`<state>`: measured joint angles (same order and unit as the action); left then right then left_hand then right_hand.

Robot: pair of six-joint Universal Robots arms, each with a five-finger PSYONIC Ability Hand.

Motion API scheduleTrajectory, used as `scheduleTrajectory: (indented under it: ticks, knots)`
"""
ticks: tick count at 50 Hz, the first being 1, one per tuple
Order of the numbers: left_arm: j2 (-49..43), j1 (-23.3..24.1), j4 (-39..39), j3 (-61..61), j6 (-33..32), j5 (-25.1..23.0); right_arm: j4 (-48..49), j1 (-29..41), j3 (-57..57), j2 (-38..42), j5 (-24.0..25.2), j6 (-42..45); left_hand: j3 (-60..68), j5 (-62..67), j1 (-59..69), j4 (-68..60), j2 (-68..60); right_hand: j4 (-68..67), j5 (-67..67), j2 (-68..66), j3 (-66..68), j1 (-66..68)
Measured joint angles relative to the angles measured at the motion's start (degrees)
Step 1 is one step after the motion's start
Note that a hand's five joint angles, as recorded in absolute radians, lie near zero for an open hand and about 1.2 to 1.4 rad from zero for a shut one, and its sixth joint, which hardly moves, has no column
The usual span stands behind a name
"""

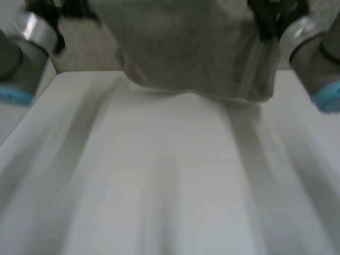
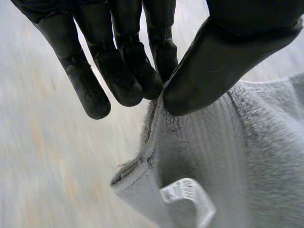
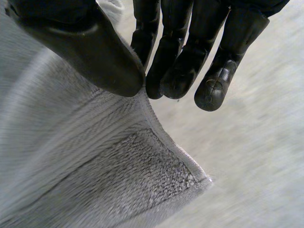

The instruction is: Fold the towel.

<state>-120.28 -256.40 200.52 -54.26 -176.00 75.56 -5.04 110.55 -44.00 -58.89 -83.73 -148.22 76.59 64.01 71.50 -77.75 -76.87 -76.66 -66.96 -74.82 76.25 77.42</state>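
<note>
The towel is seen lifted clear of the white table, hung between the two arms at the far side, with its lower edge just above the far part of the tabletop. No finished fold is shown on the table, and whether the hanging cloth is already doubled cannot be told; the task is therefore judged to be at an early or middle stage, with the laying down, the folding over and the smoothing left to be done. In the left wrist view the left hand is closed on the towel: the cloth's edge is pinched between the thumb and the nearly straight fingers, close to a hemmed corner with a small loop tag, while the outermost finger is held free of the cloth. In the right wrist view the right hand is set likewise, the edge being nipped between thumb and fingers just beside the other corner, with one finger left clear.
</note>
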Motion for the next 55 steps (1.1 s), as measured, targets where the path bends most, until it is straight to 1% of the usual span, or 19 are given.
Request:
scheduleTrajectory:
  ticks: [4, 7, 9, 10, 14, 16, 19, 20, 24, 28, 33, 37, 40, 45, 48, 52, 55]
  knots:
    - [-0.98, -0.71, 0.39, -8.63, -0.48, -1.58, -0.91, -0.79, -8.44, -0.11, 3.00, 0.19, 0.00, 0.00, -0.04, 0.00, -0.01, 0.00, 0.00, 0.00, 0.00, 0.00]
    - [-1.93, -1.51, 1.02, -15.76, -2.07, -3.88, -0.85, -1.56, -16.37, -0.06, 6.15, 0.75, 0.05, 0.00, -0.04, 0.00, -0.11, 0.00, 0.00, 0.00, 0.00, -0.03]
    - [-2.29, -2.12, 1.39, -19.74, -3.97, -5.39, -0.58, -2.08, -20.98, -0.05, 7.91, 1.34, 0.06, 0.00, -0.04, 0.00, -0.11, 0.00, 0.00, 0.00, 0.00, 0.00]
    - [-2.44, -2.63, 1.63, -22.75, -5.91, -6.51, -0.38, -2.63, -24.48, -0.07, 9.12, 1.92, 0.06, 0.00, -0.04, -0.01, -0.11, 0.00, 0.00, 0.00, 0.00, 0.00]
    - [-1.81, -3.95, 1.91, -29.03, -11.45, -8.85, 0.02, -4.22, -31.59, -0.70, 11.35, 3.44, 0.06, 0.00, -0.04, -0.01, -0.11, 0.00, 0.00, 0.00, 0.00, 0.00]
    - [-0.03, -5.10, 1.88, -32.61, -15.04, -10.05, 0.10, -5.35, -35.53, -2.20, 12.60, 4.28, 0.06, 0.00, -0.04, -0.02, -0.11, 0.00, 0.00, 0.00, 0.00, -0.03]
    - [3.13, -6.51, 1.74, -35.70, -17.65, -11.07, 0.13, -6.50, -38.68, -5.24, 13.62, 4.51, 0.06, 0.00, -0.04, -0.03, -0.11, 0.00, 0.00, 0.00, 0.00, -0.03]
    - [5.30, -7.29, 1.66, -37.18, -18.44, -11.58, 0.12, -7.22, -40.04, -7.55, 14.10, 4.30, 0.06, 0.00, -0.04, -0.02, -0.11, 0.00, 0.00, 0.00, 0.00, 0.00]
    - [12.55, -9.43, 1.50, -40.85, -18.77, -13.00, 0.03, -9.62, -43.03, -15.52, 15.16, 2.19, 0.06, 0.00, -0.04, -0.05, -0.11, 0.00, 0.00, 0.00, 0.00, 0.00]
    - [20.40, -11.46, 1.64, -44.47, -16.18, -14.13, -0.18, -11.91, -44.99, -23.36, 16.38, -2.89, 0.06, 0.00, -0.04, -0.20, -0.11, 0.00, -0.01, 0.00, 0.00, 0.00]
    - [25.76, -13.74, 1.87, -48.04, -11.81, -14.68, -0.72, -13.31, -46.22, -27.62, 17.68, -8.08, 0.07, 0.00, -0.04, -0.22, -0.11, 0.00, -0.06, 0.00, 0.00, 0.00]
    - [26.67, -14.77, 2.01, -50.06, -9.48, -14.88, -1.70, -13.58, -47.13, -27.09, 18.08, -9.26, 0.07, 0.00, -0.04, -0.23, -0.11, 0.00, -0.06, 0.00, 0.00, -0.02]
    - [25.16, -14.97, 2.03, -51.20, -8.72, -14.95, -3.14, -13.37, -47.42, -23.54, 17.96, -7.86, 0.07, 0.00, -0.04, -0.23, -0.11, 0.00, -0.06, 0.00, 0.00, 0.00]
    - [19.65, -14.34, 1.79, -51.18, -8.82, -14.93, -5.91, -12.91, -47.36, -14.95, 16.39, -1.06, 0.07, 0.00, -0.04, -0.23, -0.11, 0.00, -0.06, 0.00, 0.00, 0.00]
    - [17.01, -14.10, 1.54, -50.48, -9.08, -14.92, -6.62, -12.82, -47.54, -11.95, 15.07, 1.81, 0.07, 0.00, -0.04, -0.23, -0.11, 0.00, -0.06, 0.00, 0.00, -0.02]
    - [15.48, -14.28, 1.03, -49.98, -9.30, -14.91, -7.03, -12.88, -48.25, -10.52, 14.01, 3.40, 0.07, 0.00, -0.04, -0.23, -0.11, 0.00, -0.06, 0.00, 0.00, -0.03]
    - [15.56, -14.55, 0.03, -49.83, -9.35, -14.96, -7.45, -13.17, -49.43, -11.64, 13.73, 3.74, 0.07, 0.00, -0.04, -0.23, -0.11, 0.00, -0.06, 0.00, 0.00, 0.00]
